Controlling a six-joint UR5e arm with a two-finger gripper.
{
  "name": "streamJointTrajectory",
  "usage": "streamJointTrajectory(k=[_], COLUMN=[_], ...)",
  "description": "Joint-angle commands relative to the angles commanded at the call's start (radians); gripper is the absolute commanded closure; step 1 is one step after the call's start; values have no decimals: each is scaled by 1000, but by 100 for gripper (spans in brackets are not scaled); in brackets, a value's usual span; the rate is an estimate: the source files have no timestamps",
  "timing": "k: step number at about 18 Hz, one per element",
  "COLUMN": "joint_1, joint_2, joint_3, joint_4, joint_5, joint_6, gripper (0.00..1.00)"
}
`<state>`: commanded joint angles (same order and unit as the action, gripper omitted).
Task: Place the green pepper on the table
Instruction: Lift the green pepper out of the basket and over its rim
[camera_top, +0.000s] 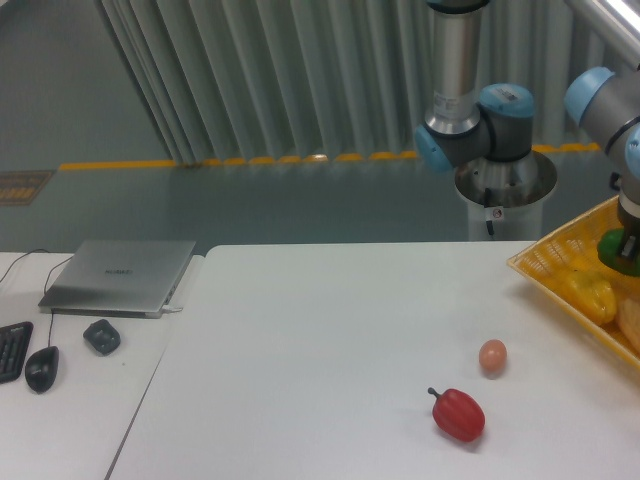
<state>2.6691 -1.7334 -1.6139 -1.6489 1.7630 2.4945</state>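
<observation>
My jaws (630, 248) are at the far right edge of the single fixed view, raised above the yellow basket (545, 262), and largely cut off by the frame. I cannot tell whether they are wide, narrow or already gripping.

The green pepper (618, 249) shows as a dark-green lump directly at my jaws, above the basket and the yellow pepper (592, 293). Contact cannot be confirmed. I cannot tell whether I have already taken it, only that it has not yet reached the bench (330, 350).

The red pepper (459, 414) and a small egg (492, 356) lie on the bench, well apart from the basket.
</observation>
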Motion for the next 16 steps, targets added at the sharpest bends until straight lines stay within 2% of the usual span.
streamJointTrajectory(k=[2,6,11,13,16], joint_1=[20,6,8,2,-46], joint_2=[0,5,15,38,38], joint_3=[15,37,48,51,72], joint_4=[-18,-19,-19,-11,1], joint_5=[-109,-236,-465,-504,-507], joint_6=[-64,-256,-432,-524,-617], gripper=[57,57,61,61,61])
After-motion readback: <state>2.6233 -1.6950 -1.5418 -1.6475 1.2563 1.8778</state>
